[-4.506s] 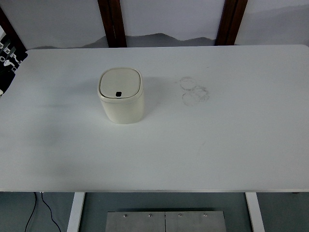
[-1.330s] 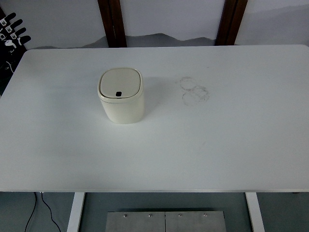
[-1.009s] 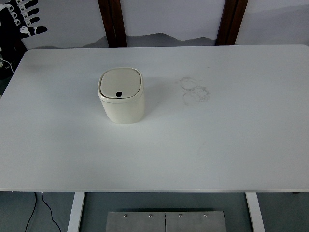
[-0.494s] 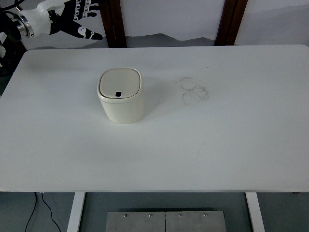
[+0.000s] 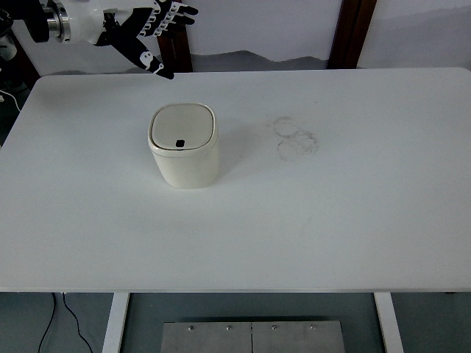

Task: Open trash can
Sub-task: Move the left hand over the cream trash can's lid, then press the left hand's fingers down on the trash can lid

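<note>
- The trash can (image 5: 185, 149), a small cream bin with rounded corners, stands upright on the white table (image 5: 331, 220), left of the middle and somewhat nearer the far edge than the near one.
- Its lid (image 5: 184, 126) is shut and lies flat, with a small dark button (image 5: 180, 143) at the lid's near edge; nothing touches it, so the opening is not yet begun.
- What has changed: the left hand (image 5: 147, 33), which a moment ago was only showing at the far left corner, has swung inward along the far edge and now hangs above that edge, up and to the left of the bin, well apart from it.
- Its black fingers (image 5: 174, 10) are spread apart and hold nothing.
- I read this as the reach toward the lid; the hand most likely has to come forward and down onto the lid or its button next.
- The right hand is not in view.
- Beyond the bin, to its right, there are faint ring stains (image 5: 296, 137) on the tabletop; they are flat marks and block nothing.
- Nothing stands on the table between the hand and the bin.
- Past the far edge, two dark wooden posts (image 5: 352, 33) rise against a pale wall, clear of the work.
</note>
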